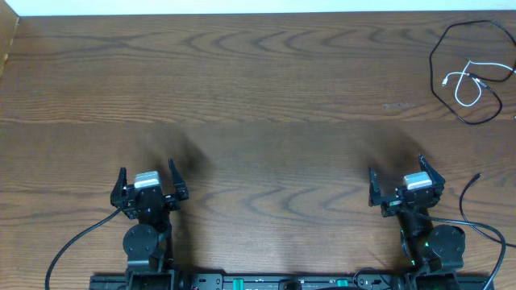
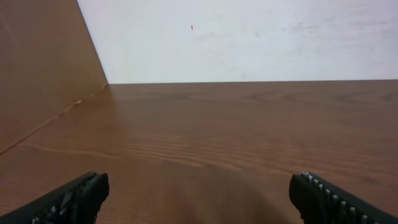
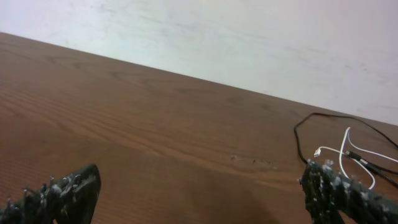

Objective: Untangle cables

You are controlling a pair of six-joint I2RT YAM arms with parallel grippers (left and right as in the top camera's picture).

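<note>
Two cables lie together at the upper right of the overhead frame, on a brown wooden table (image 1: 258,97). The black cable (image 1: 432,64) forms a wide loop that runs off the right edge. The white cable (image 1: 457,93) is curled in a smaller loop inside it, and the two appear to meet near the middle of the black loop.

Both grippers sit low in the frame, well apart from the cables. The left gripper (image 1: 147,171) is at the lower left, far across the table from them, with its fingers spread wide and nothing between them. Its wrist view shows only bare wood and a pale wall (image 2: 249,37). The right gripper (image 1: 397,167) is at the lower right, below the cables and a little left of them. Its fingers also stand wide apart and hold nothing. In its wrist view the cables lie ahead at the right edge, just above the right fingertip.
</note>
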